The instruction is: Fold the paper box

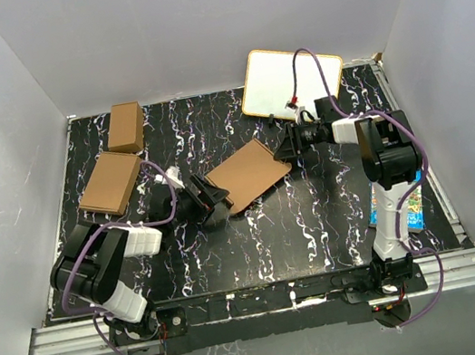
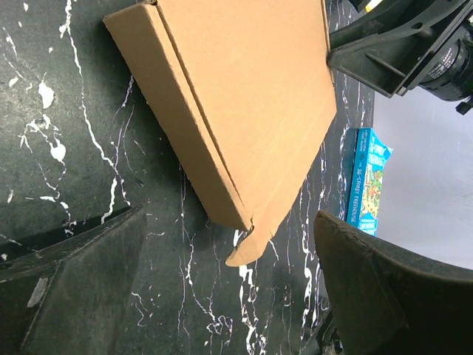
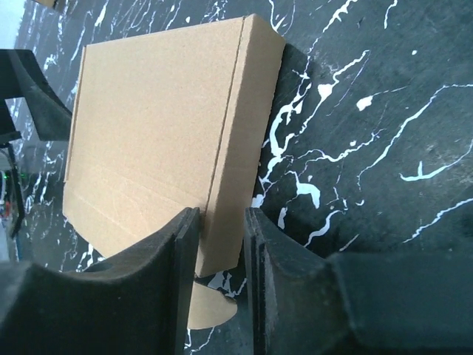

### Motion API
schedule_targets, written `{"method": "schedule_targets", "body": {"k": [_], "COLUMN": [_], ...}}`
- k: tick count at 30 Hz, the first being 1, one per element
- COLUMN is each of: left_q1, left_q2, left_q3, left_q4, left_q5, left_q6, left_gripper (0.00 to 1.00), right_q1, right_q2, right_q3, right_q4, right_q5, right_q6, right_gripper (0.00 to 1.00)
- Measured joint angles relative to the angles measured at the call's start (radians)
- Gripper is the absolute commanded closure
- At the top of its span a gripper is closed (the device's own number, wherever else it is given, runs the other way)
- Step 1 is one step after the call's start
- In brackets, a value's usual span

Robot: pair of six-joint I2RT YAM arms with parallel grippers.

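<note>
- While the paper box (image 1: 249,174) lies flat on the black marbled table (image 1: 318,218), it already reads as a shallow closed form. The lid panel is down and one long side wall (image 3: 236,133) stands square.
- Right gripper (image 3: 222,222): at the box's right end, jaws drawn narrow astride that side wall near its corner. One finger (image 3: 159,281) lies over the lid, the other outside the wall. Both look to be touching cardboard, so I take it as a pinch on the box.
- Left gripper (image 2: 229,218): at the box's opposite end, jaws spread wide, holding nothing. The box's corner sits just ahead of it, apart from both fingers.
- A rounded tab (image 2: 247,248) pokes out loose past the corner at the box's left end. A second tab (image 3: 211,314) shows below the corner at its right end. Neither looks tucked.
- Step in hand, by my reading: late in the fold. The body is formed, the right arm pins the box, and the end tabs are not yet seated.
- Next move likely calls for the right pinch to stop the box sliding while the left gripper comes to the loose tab and presses it in behind the wall. A light, square push; the tab would crease if caught at an angle.
- Off-task: a small brown carton (image 1: 125,126) and a larger one (image 1: 110,183) sit well left of the box, and a white board (image 1: 291,78) lies beyond its right end.
</note>
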Motion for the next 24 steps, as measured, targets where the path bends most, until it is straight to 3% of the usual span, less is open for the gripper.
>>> {"method": "schedule_targets", "body": {"k": [8, 24], "left_q1": [0.0, 0.0], "left_q2": [0.024, 0.153], "left_q3": [0.019, 0.069], "left_q4": [0.005, 0.158], "left_q5": [-0.002, -0.02], "left_q6": [0.002, -0.096], "left_gripper": [0.06, 0.05], "right_q1": [-0.011, -0.081], "right_q2": [-0.042, -0.052], "right_q3": [-0.075, -0.139], "right_q4": [0.058, 0.14], "right_q5": [-0.013, -0.031], "right_q6": [0.07, 0.197], "right_gripper": [0.8, 0.83]}}
